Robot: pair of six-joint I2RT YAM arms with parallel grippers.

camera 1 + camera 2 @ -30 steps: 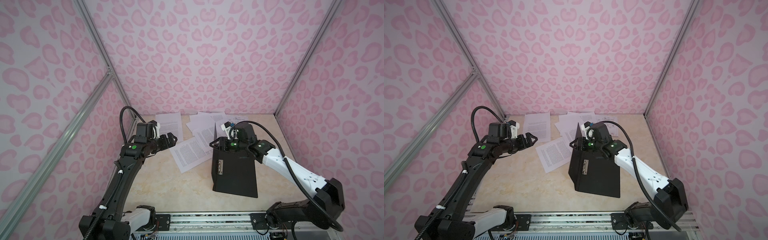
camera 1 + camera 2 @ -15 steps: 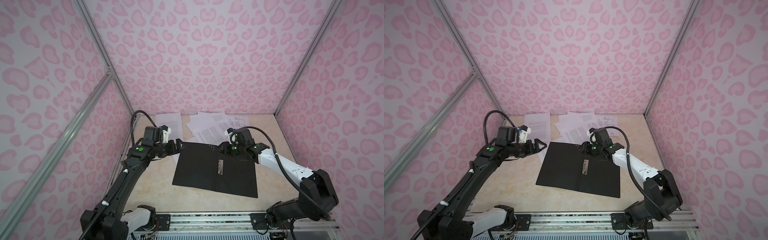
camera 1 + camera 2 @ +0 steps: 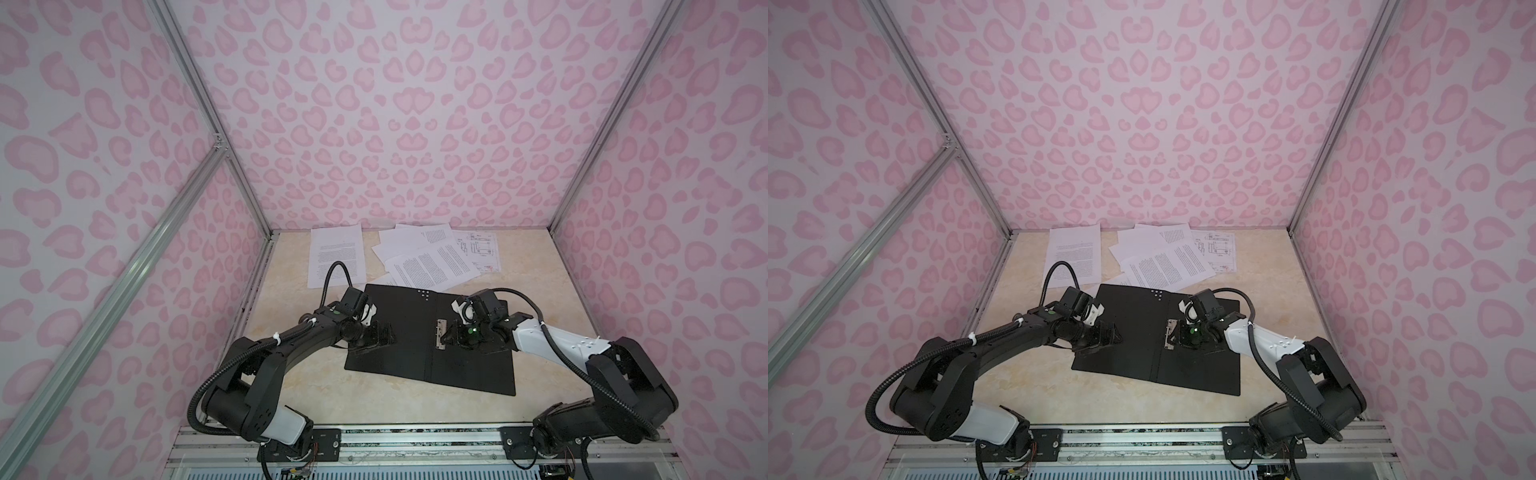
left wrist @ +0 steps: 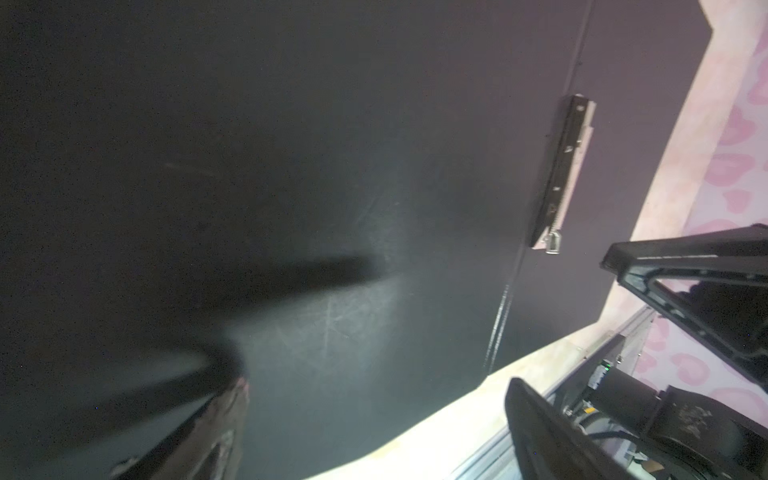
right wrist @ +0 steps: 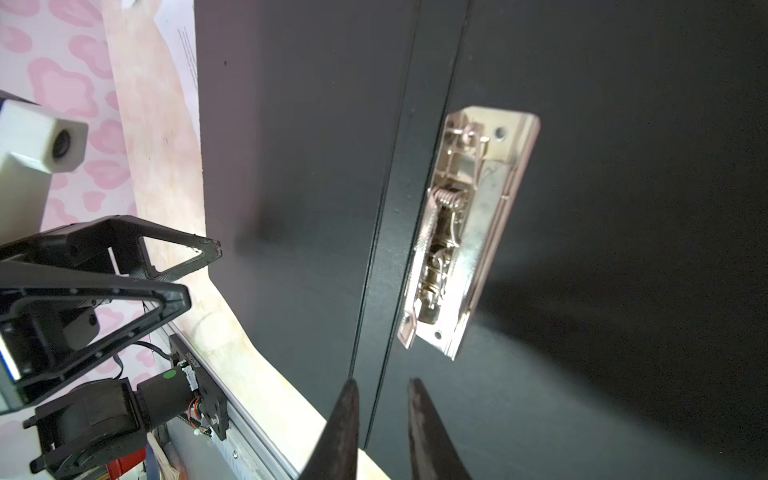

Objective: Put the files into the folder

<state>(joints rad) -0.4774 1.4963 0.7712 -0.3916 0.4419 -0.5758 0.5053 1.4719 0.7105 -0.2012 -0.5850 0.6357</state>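
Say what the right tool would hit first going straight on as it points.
Probably the metal clip on the open folder: the right tool aims at the clip's near end. Depth is unclear; the folder's black face may come first.

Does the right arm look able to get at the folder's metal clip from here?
Probably yes. The folder lies open and flat, the clip bare beside its spine, and the right hand hovers just short of it, holding nothing, with nothing between.
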